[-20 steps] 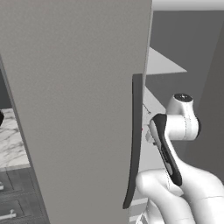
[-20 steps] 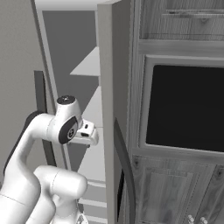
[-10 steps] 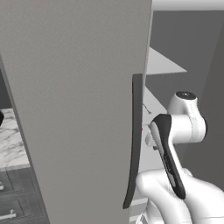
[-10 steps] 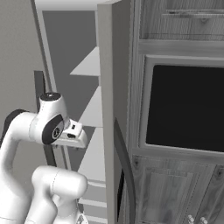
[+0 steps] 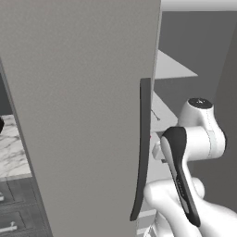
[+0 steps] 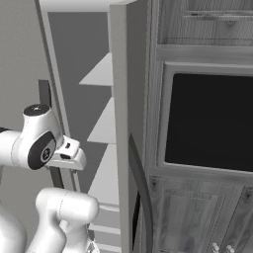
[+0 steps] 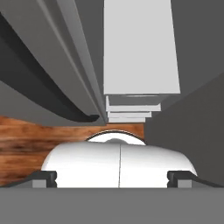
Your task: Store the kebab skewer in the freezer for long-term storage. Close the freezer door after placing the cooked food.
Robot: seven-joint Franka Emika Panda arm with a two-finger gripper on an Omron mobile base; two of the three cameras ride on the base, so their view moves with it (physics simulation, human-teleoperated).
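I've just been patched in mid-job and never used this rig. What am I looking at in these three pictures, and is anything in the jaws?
The white machine is a robot arm on a driving base. Two cameras sit behind it. The left one looks past the closed fridge door with its long dark handle. The right one shows the freezer with its white shelves, its open door edge-on, and a dark oven in wood cabinets. The third camera rides on the hand and looks down past the door's handle and the stacked shelves to a wooden floor. The gripper has its jaws wide open and empty. A thin stick on a shelf may be the skewer; too small to confirm.
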